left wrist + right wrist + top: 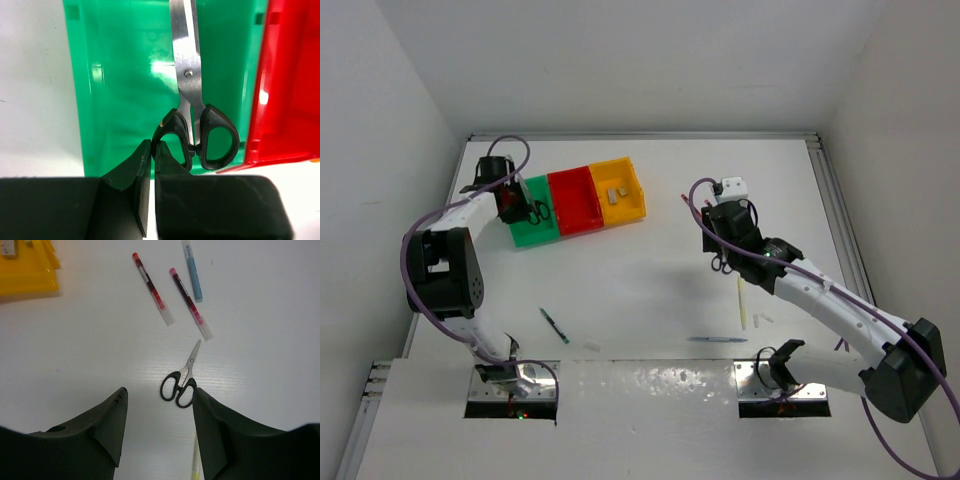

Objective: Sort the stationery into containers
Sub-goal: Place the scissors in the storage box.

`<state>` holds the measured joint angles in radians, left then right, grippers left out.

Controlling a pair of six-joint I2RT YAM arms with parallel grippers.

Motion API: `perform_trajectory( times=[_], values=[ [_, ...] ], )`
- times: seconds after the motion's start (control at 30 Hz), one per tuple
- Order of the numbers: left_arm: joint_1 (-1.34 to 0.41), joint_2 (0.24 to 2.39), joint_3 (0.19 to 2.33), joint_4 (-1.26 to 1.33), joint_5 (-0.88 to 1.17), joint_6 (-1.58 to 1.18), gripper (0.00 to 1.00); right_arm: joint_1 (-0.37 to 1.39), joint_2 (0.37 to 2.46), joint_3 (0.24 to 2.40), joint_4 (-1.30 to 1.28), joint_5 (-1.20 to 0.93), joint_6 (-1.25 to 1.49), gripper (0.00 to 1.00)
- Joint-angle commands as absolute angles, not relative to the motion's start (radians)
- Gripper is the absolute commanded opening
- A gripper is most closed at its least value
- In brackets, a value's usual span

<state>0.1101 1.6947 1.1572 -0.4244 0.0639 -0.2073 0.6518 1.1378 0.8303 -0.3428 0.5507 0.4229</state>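
The left gripper (152, 148) hangs over the near wall of the green bin (120, 100). Its matte black fingers are pressed almost together with a scissors handle held between them. Their tip grips the left handle loop of the scissors over the green bin (190, 90). That pair has flat steel blades and glossy black loops, and is held above the bin. The bin's shiny plastic floor is bare to the left of it.

The red bin (575, 200) joins the green one, and the yellow bin (632, 195) comes next, holding two small pale eraser blocks (617, 192). All three are thin-walled open rectangles.

On the smooth white table (650, 280), a slim dark teal pen (554, 325) lies towards the front, with a small white piece (592, 346) near it. Wide bare surface lies between the bins and the right arm.

The right gripper (159, 392) is spread wide, holding nothing. The loose scissors (180, 384) lie on the table between its wedge-shaped fingertips, closer to the right one. Their blades point away from the gripper.

Beyond them lie two red-white pens (152, 287) (191, 302) and a light blue pen (192, 270), all round and slim, close together but apart from the scissors.

A pale thin stick (742, 300) and a long blue pen (717, 340) lie nearer the front edge.
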Motion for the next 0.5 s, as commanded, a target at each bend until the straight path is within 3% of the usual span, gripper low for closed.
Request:
perform_trajectory(
  times=[0.0, 0.37, 0.43, 0.47],
  values=[
    [0.094, 1.713, 1.146, -0.364, 0.037, -0.224, 0.00, 0.660, 1.121, 0.854, -0.345, 0.568, 0.425, 0.54],
    [0.078, 1.706, 1.108, -0.341, -0.043, -0.186, 0.01, 0.663, 1.112, 0.847, -0.348, 0.575, 0.431, 0.54],
    [0.075, 1.718, 1.109, -0.345, -0.044, -0.183, 0.11, 0.661, 1.112, 0.845, -0.351, 0.575, 0.429, 0.54],
    [0.074, 1.724, 1.112, -0.344, -0.046, -0.183, 0.22, 0.661, 1.114, 0.847, -0.351, 0.577, 0.428, 0.54]
  ],
)
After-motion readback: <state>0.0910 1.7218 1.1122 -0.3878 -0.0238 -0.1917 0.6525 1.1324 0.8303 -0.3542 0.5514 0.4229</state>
